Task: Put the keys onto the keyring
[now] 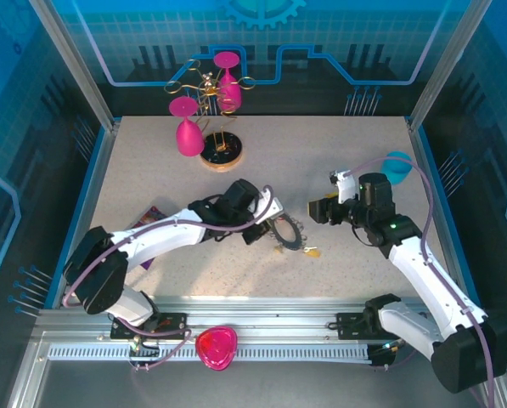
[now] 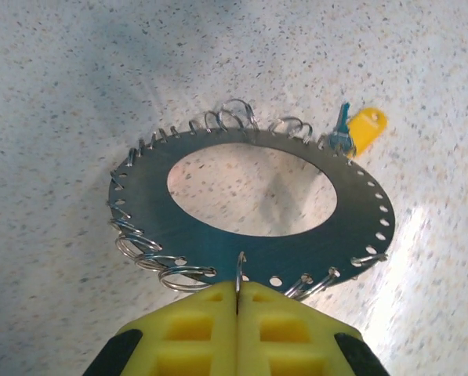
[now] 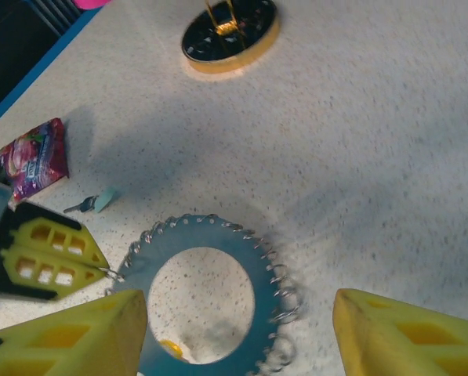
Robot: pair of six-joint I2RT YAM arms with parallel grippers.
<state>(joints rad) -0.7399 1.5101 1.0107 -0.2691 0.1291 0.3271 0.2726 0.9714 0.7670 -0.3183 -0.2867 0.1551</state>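
L gripper [image 2: 237,304]: yellow pads pressed together, pinching one wire clip on the near rim of the keyring [image 2: 257,211]. It holds the ring up off the table, moving it toward the other gripper. Holding by a clip rather than the flat plate leaves the hole and the rest of the rim free. Ring looks tipped up a bit on the held side, not certain.

R gripper [image 3: 240,305]: fingers spread wide, nothing between them, poised above the ring. It reads as lining up for a pick, not committed yet.

At the ring's far rim, seen from the L wrist cam, is a small metal key [image 2: 342,129] w/ a yellow tag. Can't tell if it is hooked on.

A teal-headed key [image 3: 96,202] lies loose on the tabletop [image 3: 390,157], apart from the ring and near a candy packet [image 3: 34,157]. The glass-stand base [image 3: 230,27] sits well back, out of the way.

Most clips look empty, so the task is prob. at an early stage.
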